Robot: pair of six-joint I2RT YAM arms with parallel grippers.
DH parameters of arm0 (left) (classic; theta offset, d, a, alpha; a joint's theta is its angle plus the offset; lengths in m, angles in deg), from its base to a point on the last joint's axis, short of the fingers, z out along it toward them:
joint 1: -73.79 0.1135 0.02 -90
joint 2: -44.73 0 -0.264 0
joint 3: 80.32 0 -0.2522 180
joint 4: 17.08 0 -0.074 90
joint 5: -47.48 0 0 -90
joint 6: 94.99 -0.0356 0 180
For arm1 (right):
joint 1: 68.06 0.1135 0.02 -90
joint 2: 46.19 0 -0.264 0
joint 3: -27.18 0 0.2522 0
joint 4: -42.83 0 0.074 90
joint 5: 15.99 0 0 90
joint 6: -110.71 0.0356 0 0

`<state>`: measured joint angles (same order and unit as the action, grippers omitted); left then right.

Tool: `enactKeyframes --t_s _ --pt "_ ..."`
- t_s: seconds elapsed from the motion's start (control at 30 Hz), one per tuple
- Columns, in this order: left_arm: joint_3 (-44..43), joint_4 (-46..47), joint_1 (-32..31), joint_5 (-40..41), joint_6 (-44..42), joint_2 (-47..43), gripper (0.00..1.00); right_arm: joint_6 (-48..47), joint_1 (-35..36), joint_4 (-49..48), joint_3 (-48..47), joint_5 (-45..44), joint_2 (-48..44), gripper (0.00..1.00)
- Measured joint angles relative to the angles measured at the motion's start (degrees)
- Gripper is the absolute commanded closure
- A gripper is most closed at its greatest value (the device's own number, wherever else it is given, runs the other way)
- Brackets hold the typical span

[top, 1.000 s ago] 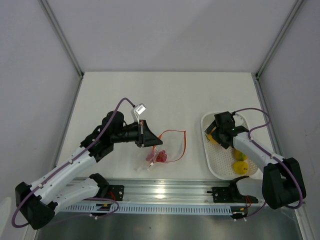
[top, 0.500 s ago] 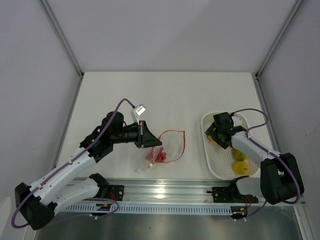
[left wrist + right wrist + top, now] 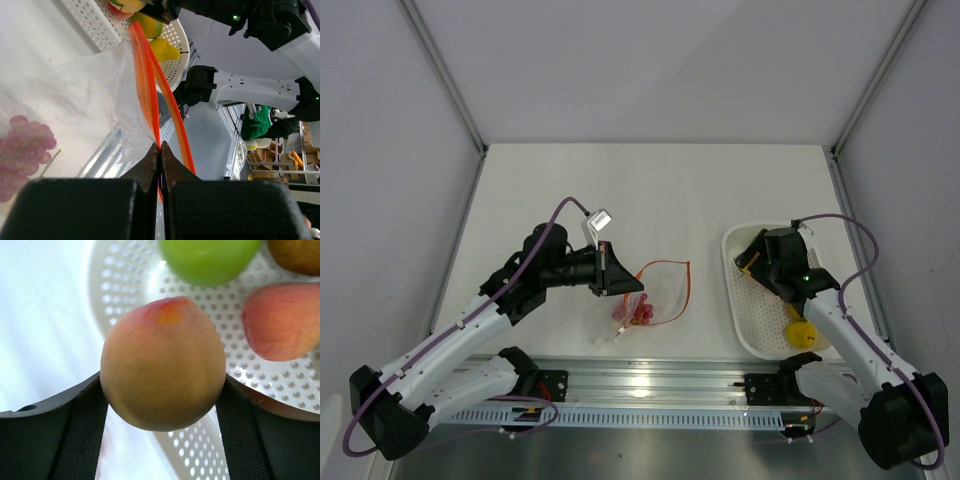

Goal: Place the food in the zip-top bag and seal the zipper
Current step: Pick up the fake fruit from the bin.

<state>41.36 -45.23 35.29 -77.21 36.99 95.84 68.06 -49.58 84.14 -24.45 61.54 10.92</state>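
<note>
Three cameras, one table [image 3: 650, 190].
Overhead looks down from the near edge; left wrist peers close along the zip-top bag [image 3: 90, 100] toward the white perforated tray [image 3: 97, 27], which right wrist views point-blank.

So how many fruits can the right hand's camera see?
4. A peach-coloured fruit sits between the fingers; on the white tray, a green fruit is at the top, a pink-orange fruit at the right, a brownish fruit in the top-right corner. Others may lie outside this view.
</note>
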Motion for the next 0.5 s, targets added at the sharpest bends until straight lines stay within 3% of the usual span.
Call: enactKeyframes --t_s 0.23,0.5 --pt "0.0 -0.3 0.0 0.0 -0.1 0.0 0.99 -4.7 6.9 1.9 -1.6 5.1 -8.7 0.62" --pt "0.0 -0.9 0.0 0.0 -0.5 0.0 0.99 -8.7 25.3 0.8 -9.2 4.5 -11.3 0.63"
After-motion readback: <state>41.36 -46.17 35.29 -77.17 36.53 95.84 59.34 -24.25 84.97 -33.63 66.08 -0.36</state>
